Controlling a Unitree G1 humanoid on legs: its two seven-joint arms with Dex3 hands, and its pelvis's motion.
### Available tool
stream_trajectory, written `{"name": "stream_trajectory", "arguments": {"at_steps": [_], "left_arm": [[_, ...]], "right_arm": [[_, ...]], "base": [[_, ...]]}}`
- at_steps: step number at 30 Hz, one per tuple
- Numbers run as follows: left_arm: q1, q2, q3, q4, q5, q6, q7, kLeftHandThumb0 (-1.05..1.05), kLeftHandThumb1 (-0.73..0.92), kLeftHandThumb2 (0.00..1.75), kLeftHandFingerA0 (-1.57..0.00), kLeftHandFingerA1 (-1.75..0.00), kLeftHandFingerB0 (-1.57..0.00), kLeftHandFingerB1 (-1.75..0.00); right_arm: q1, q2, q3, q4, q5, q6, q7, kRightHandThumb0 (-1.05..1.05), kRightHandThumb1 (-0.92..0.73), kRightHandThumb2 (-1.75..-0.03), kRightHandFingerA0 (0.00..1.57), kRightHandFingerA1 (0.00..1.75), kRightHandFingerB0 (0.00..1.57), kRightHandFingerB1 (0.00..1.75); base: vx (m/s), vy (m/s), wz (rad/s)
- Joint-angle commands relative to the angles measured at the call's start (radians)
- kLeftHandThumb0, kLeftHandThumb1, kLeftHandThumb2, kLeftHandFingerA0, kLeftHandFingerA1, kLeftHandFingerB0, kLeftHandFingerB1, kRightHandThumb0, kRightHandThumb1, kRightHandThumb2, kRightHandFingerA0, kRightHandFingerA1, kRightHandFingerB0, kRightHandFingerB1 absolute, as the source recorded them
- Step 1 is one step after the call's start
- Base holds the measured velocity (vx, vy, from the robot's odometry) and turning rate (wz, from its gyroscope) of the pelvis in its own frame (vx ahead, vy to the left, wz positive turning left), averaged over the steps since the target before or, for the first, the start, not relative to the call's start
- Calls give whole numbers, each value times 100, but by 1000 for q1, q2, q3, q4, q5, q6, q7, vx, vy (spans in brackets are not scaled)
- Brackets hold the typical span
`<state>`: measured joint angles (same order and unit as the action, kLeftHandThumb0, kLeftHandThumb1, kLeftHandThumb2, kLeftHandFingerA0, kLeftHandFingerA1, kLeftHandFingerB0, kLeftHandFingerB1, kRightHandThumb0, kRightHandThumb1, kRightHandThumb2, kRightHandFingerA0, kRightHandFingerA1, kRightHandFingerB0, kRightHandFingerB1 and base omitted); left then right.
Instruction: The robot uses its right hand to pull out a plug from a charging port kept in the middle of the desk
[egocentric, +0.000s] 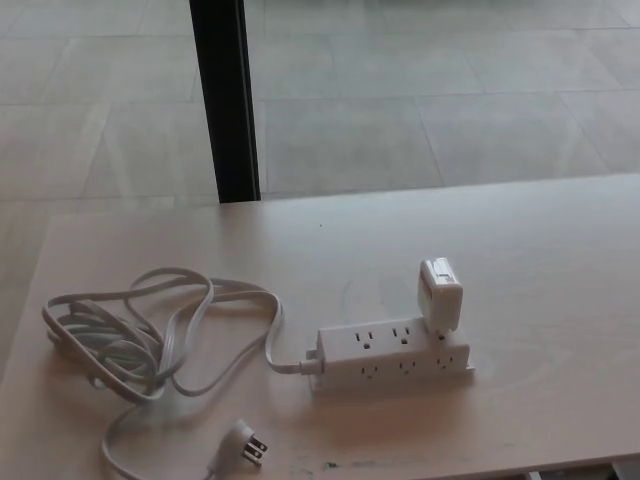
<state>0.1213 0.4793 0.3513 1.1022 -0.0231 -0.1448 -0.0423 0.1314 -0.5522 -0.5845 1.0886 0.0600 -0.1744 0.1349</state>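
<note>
Plug (440, 294), a white cube-shaped adapter, stands upright in the rightmost socket of the upper row of a white power strip (395, 356). The strip lies flat on the pale wooden worktop (560, 270), right of centre in the head view and near the front edge, long side roughly parallel to that edge. One row of three sockets shows on its top face, another on its front side; the other five are unoccupied. From the strip's left end a white cord (150, 330) runs out and lies in loose tangled loops on the left part of the worktop, ending in a flat angled wall plug (245, 442) whose prongs are exposed, lying near the front edge and connected to nothing. A black vertical post (225, 100) stands behind the far edge of the worktop, with a grey tiled floor (450, 100) beyond. Neither the left nor the right hand appears in the view, so how open they are cannot be told; nothing is touching the adapter or the strip.
</note>
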Motion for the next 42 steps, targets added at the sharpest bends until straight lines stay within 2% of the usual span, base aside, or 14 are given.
{"name": "stream_trajectory", "arguments": {"at_steps": [1,3,5,6,8,11,12,15,17,23,27,28,39,42], "left_arm": [[-28,41,53,60,-45,-69,33,-59,61,59,-86,-73,-68,-48],[-23,48,56,56,-41,-89,22,-63,51,93,-82,-79,-62,-63],[-27,49,63,59,-49,-83,12,-62,60,59,-82,-73,-66,-48],[-31,48,63,66,-48,-80,16,-61,61,58,-81,-72,-64,-47],[-31,47,64,70,-48,-84,17,-61,60,59,-81,-70,-67,-48],[-28,44,60,66,-44,-92,19,-60,61,59,-81,-66,-67,-48],[-34,44,61,69,-46,-85,20,-60,61,58,-84,-76,-66,-47],[-34,43,61,68,-50,-80,18,-61,61,59,-84,-80,-63,-47],[-35,40,65,69,-57,-81,13,-58,61,59,-82,-67,-64,-48],[-37,38,60,72,-53,-84,17,-59,61,59,-82,-70,-63,-47],[-37,40,60,71,-53,-90,14,-60,61,58,-84,-74,-67,-49],[-36,40,61,67,-55,-91,14,-60,60,59,-84,-77,-68,-50],[-39,44,60,64,-55,-86,9,-58,61,59,-80,-68,-67,-48],[-41,44,57,67,-50,-90,16,-58,60,59,-80,-67,-69,-49]], "right_arm": [[-76,-81,-114,10,155,-76,72,-88,-23,-76,115,71,66,77],[-130,-102,-132,-79,181,-37,96,-98,-21,-77,119,60,58,75],[-167,-121,-136,-157,203,-16,151,-96,-44,-55,110,67,59,66],[-203,-139,-135,-185,214,12,176,-92,-31,-77,121,105,61,63],[-227,-154,-122,-232,217,19,209,-94,-49,-56,116,73,56,55],[-324,-200,-69,-404,252,127,294,-104,-45,-81,108,62,46,47],[-368,-194,-36,-478,251,149,281,-75,-55,-58,97,77,39,33],[-433,-177,20,-613,252,212,262,-71,-45,-82,86,87,29,45],[-553,-146,138,-741,217,313,231,-67,-55,-57,81,91,34,32],[-682,-88,345,-886,134,432,220,-73,-55,-58,87,101,37,32],[-757,-27,458,-920,151,491,270,-78,-44,-79,82,116,30,42],[-770,-21,485,-923,137,493,276,-71,-50,-57,80,126,34,32],[-884,76,736,-834,15,589,291,-68,-46,-56,84,132,31,32],[-902,80,811,-810,-28,610,310,-80,-42,-78,88,121,24,40]], "base": [[0,0,0],[0,0,0],[0,0,0],[0,0,0],[0,0,0],[0,0,0],[0,0,0],[0,0,0],[0,0,0],[0,0,0],[0,0,0],[0,0,0],[0,0,0],[0,0,0]]}}
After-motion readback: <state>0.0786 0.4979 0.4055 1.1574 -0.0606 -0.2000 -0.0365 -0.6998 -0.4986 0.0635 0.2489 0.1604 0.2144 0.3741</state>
